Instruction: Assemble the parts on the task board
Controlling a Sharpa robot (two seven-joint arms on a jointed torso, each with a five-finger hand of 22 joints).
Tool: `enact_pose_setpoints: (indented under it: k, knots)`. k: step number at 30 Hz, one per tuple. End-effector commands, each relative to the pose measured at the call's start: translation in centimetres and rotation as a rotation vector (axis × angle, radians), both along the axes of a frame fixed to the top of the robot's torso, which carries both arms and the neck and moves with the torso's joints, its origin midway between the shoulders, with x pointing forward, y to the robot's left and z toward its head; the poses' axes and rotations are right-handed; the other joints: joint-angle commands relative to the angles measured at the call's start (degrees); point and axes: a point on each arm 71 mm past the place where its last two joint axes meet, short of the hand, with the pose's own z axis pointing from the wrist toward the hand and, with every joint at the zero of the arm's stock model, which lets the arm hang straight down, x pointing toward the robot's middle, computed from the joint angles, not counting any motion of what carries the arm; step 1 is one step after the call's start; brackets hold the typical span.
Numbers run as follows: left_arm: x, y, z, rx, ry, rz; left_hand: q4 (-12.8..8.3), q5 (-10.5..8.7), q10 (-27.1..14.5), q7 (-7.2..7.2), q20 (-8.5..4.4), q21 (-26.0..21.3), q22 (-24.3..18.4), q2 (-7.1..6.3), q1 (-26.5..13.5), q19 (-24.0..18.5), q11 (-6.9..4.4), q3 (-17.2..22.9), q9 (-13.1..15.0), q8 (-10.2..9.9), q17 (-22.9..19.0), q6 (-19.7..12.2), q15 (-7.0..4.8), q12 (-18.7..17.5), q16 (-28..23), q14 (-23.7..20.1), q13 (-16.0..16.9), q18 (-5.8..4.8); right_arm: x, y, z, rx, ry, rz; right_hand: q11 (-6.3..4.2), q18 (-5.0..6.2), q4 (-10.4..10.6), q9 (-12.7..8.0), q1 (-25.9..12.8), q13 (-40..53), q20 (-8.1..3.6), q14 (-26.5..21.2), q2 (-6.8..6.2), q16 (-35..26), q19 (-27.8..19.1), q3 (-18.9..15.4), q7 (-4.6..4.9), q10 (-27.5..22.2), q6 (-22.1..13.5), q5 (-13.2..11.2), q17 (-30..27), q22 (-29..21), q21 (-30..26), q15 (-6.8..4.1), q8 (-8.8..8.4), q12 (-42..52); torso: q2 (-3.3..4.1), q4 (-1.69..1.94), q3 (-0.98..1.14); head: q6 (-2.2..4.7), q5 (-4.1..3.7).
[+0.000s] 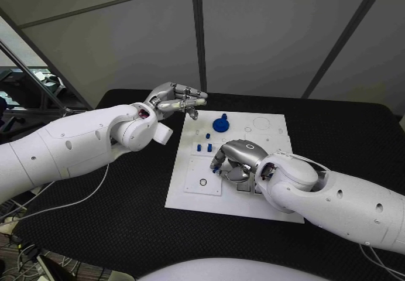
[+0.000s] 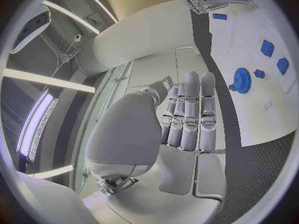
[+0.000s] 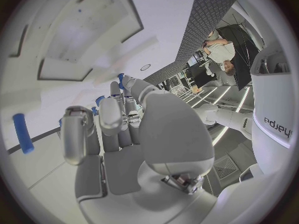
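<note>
The white task board point(image 1: 268, 136) lies mid-table. A blue gear point(image 1: 221, 124) point(image 2: 241, 78) sits near its far edge, with three small blue pegs point(image 1: 205, 144) standing just in front of it. My right hand point(image 1: 236, 161) point(image 3: 118, 134) hangs low over the board's middle with its fingers bent down toward the plate and a small blue peg in its grip. The peg point(image 3: 24, 133) point(image 1: 217, 168) is pinched between its fingertips. My left hand point(image 1: 174, 98) point(image 2: 187, 112) is raised off the board's far left corner, fingers side by side and holding nothing.
The board point(image 2: 249, 99) has a round ring point(image 1: 203, 183) near its front left and a faint circle outline point(image 1: 263, 123) at the far right. Black table point(image 1: 126, 216) surrounds it. A white cable point(image 1: 84, 196) trails under my left arm.
</note>
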Motion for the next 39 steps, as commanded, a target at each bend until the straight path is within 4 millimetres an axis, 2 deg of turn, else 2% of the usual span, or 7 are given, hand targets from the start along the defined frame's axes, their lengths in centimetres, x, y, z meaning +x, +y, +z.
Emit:
enact_pose_setpoints:
  k: [1, 6, 9, 17, 28, 35, 39]
  knots:
    - [0.0, -0.1, 0.2, -0.012, -0.003, -0.012, -0.1, 0.27, -0.1, 0.3, -0.01, -0.2, -0.1, 0.01, -0.3, -0.4, 0.47, 0.0, 0.1, -0.2, -0.1, 0.0, 0.27, -0.3, -0.1, -0.1, 0.1, 0.14, -0.1, 0.1, -0.3, -0.042, -0.011, 0.001, 0.44, -0.67, -0.5, -0.2, -1.3, -0.5, -0.27, 0.6, -0.39, -0.2, 2.1, -0.1, 0.56, -1.1, -0.7, 0.0, -0.6, 8.2, -0.1, 0.08, -0.54, -0.3, 0.0, 0.03, -0.04, -0.01, 0.02]
    - [0.0, -0.2, 0.1, -0.012, -0.001, -0.014, -0.1, 0.27, -0.1, 0.3, -0.01, -0.2, -0.1, 0.01, -0.3, -0.4, 0.47, 0.0, 0.1, -0.2, -0.1, 0.0, 0.27, -0.3, -0.1, -0.1, 0.1, 0.14, -0.3, 0.3, -0.7, -0.053, -0.014, 0.005, 1.76, 0.19, -1.0, -0.7, -3.8, -1.9, 0.65, -0.1, -2.92, -2.1, 0.3, -0.8, 1.51, -6.1, -3.5, -1.0, -3.1, 5.0, -3.3, 1.27, -0.67, -0.3, -0.01, 0.01, -0.01, -0.05, 0.05]
    - [0.0, -0.2, 0.1, -0.011, 0.0, -0.015, -0.1, 0.27, -0.1, 0.3, -0.01, -0.2, -0.1, 0.01, -0.3, -0.4, 0.47, 0.0, 0.1, -0.2, -0.1, 0.0, 0.27, -0.3, -0.1, -0.1, 0.1, 0.14, -0.4, 0.4, -0.8, -0.049, -0.019, 0.006, 2.18, 0.87, -1.3, -0.6, -4.4, -2.1, 1.1, -0.5, -3.49, -3.2, -1.0, -1.6, 1.82, -8.7, -4.0, -1.6, -4.6, 2.6, -5.8, 1.61, -0.6, -0.2, -0.02, 0.02, -0.04, -0.05, 0.06]
    - [0.1, -0.2, 0.1, -0.011, 0.004, -0.018, -0.1, 0.27, -0.1, 0.32, 0.0, -0.3, -0.1, 0.01, -0.4, -0.4, 0.48, 0.0, 0.1, -0.3, -0.1, 0.0, 0.29, -0.3, -0.2, -0.1, 0.0, 0.14, -0.5, 0.5, -0.6, -0.021, -0.042, 0.005, 2.35, 1.2, -1.7, -0.6, -4.5, -2.0, 1.32, -0.6, -3.63, -3.5, -1.6, -2.3, 1.92, -10.0, -4.3, -1.8, -5.1, 1.3, -7.1, 1.72, -0.6, -0.2, -0.08, 0.04, 0.01, -0.15, 0.21]
    - [0.1, -0.2, 0.0, -0.01, 0.008, -0.023, -0.1, 0.27, -0.2, 0.32, 0.02, -0.3, -0.2, 0.02, -0.4, -0.4, 0.5, 0.0, 0.1, -0.3, -0.1, 0.0, 0.3, -0.3, -0.2, -0.1, 0.0, 0.14, -0.8, -0.1, 0.6, 0.11, -0.112, -0.002, 2.24, 1.43, -2.2, -0.6, -4.3, -1.8, 1.34, -0.6, -3.48, -3.6, -1.9, -2.6, 1.8, -9.6, -4.6, -1.3, -5.4, 0.5, -8.0, 1.66, -0.58, 0.2, -0.06, 0.01, 0.06, 0.43, -0.05]
    - [0.1, -0.1, -0.1, -0.009, 0.011, -0.022, -0.1, 0.27, -0.2, 0.32, 0.02, -0.3, -0.2, 0.02, -0.4, -0.4, 0.5, 0.0, 0.1, -0.3, -0.1, 0.0, 0.3, -0.3, -0.2, -0.1, 0.0, 0.14, -1.3, -1.8, 1.1, 0.153, -0.104, -0.026, 2.14, 1.46, -2.4, -0.6, -4.4, -1.7, 1.3, -0.5, -3.52, -3.6, -1.8, -2.9, 1.63, -9.0, -4.7, -1.2, -5.6, 0.3, -8.2, 1.59, -0.61, 0.4, -0.08, -0.04, 0.0, 1.16, -0.51]
    - [0.1, 0.1, -0.1, -0.007, 0.012, -0.021, -0.1, 0.27, -0.2, 0.32, 0.02, -0.3, -0.2, 0.02, -0.4, -0.4, 0.5, 0.0, 0.1, -0.3, -0.1, 0.0, 0.3, -0.3, -0.2, -0.1, 0.0, 0.14, -0.7, -4.1, 1.9, 0.131, -0.091, -0.086, 2.1, 1.46, -2.6, -0.7, -4.4, -1.7, 1.27, -0.5, -3.69, -3.6, -1.8, -3.0, 1.4, -8.9, -4.9, -1.2, -5.7, 0.3, -8.2, 1.55, -0.63, 0.3, -0.13, -0.1, -0.04, 1.63, -0.97]
